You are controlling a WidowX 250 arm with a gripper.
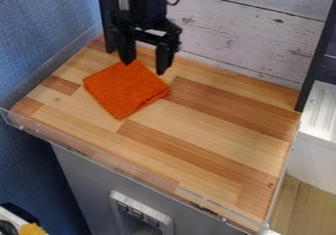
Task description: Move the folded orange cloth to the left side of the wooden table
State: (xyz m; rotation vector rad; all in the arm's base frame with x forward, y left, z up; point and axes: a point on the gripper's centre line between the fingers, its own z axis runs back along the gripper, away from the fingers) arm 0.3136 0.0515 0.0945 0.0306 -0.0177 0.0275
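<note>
we've got the gripper [146, 62] w/ fingers spread by the far corner of the orange cloth [125, 89], which lies flat & seemingly folded on the wood counter [213, 126], no grasp or lift done yet afaict.

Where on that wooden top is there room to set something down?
The widest bare patch of the wooden top runs rightward from the orange cloth, along the plank wall. Another strip lies between the cloth and the clear front rim. It's crowded at the cloth's back corner, by the gripper.
</note>
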